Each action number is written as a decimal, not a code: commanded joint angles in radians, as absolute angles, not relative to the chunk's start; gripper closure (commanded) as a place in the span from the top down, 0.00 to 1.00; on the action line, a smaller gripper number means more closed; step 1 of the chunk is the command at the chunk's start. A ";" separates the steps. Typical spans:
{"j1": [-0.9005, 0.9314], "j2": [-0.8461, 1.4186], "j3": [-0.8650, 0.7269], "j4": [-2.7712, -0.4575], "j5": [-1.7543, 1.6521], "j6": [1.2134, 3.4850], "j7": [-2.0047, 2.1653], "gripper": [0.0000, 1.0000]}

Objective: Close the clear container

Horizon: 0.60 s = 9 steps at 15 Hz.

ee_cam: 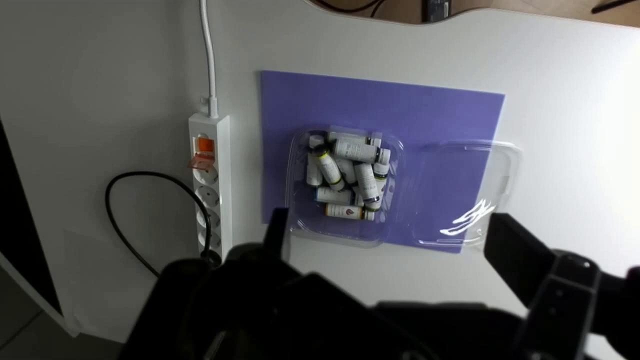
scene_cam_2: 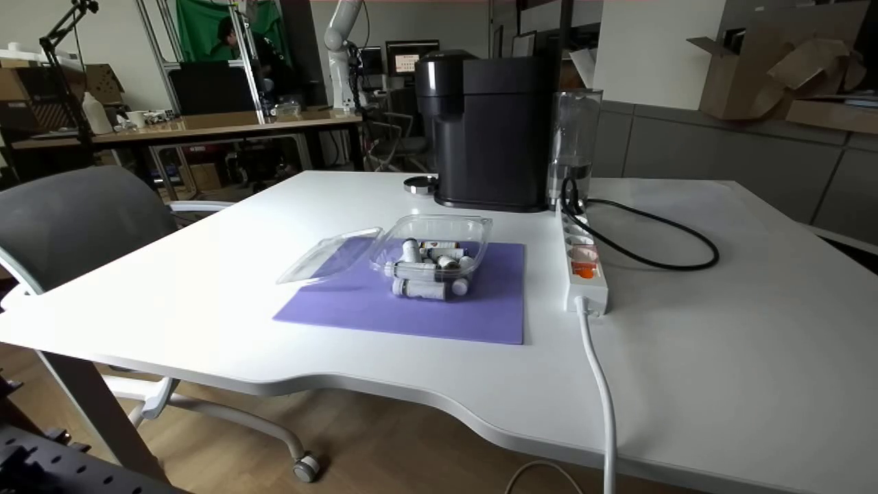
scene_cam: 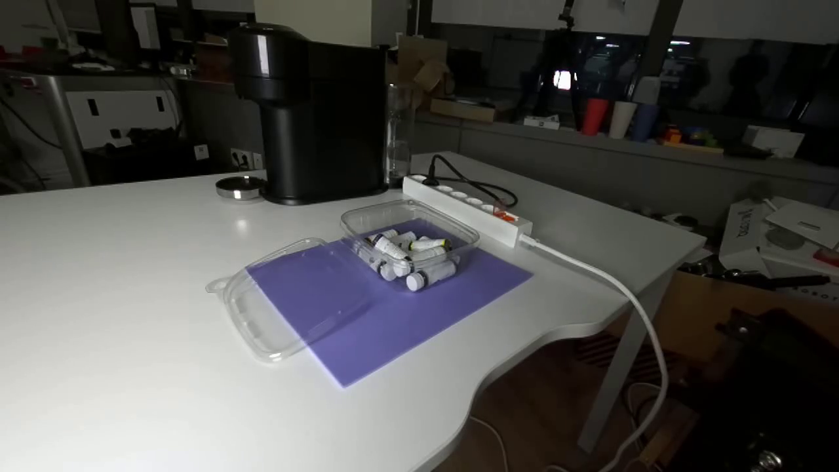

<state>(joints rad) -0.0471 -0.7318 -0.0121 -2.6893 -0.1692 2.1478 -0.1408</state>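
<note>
The clear container (scene_cam: 473,241) stands open on a purple mat. It shows in both exterior views (scene_cam_2: 478,239) and in the wrist view (ee_cam: 327,231). Several small white-labelled bottles (ee_cam: 356,150) lie heaped in it. Its clear rimmed lid (scene_cam: 252,322) lies folded out beside the tub, partly on the mat and partly over the white table; it also shows in an exterior view (scene_cam_2: 322,259) and the wrist view (ee_cam: 502,182). My gripper (ee_cam: 389,219) is wide open and empty above the table, seen only in the wrist view. Its fingers appear near the tub's and lid's edges.
A white power strip (scene_cam: 465,211) with a black plug cable (scene_cam_2: 662,264) stands beside the mat (scene_cam: 393,328). A tall black coffee machine (scene_cam_2: 490,130) with a clear tank (scene_cam_2: 575,137) and a round metal dish (scene_cam: 240,188) stand behind the container.
</note>
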 commanded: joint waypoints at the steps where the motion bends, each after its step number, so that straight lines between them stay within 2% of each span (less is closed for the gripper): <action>1: -0.049 -0.554 -0.025 -2.660 -0.232 2.247 -0.175 1.00; 6: -0.037 -0.392 0.003 -2.690 -0.294 2.597 -0.157 1.00; 8: -0.048 -0.369 0.034 -2.691 -0.312 2.657 -0.130 1.00; 9: -0.038 -0.379 0.009 -2.690 -0.280 2.619 -0.175 1.00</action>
<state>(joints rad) -0.0420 -0.3778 0.0127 -2.6915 -0.2792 2.6223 -0.1755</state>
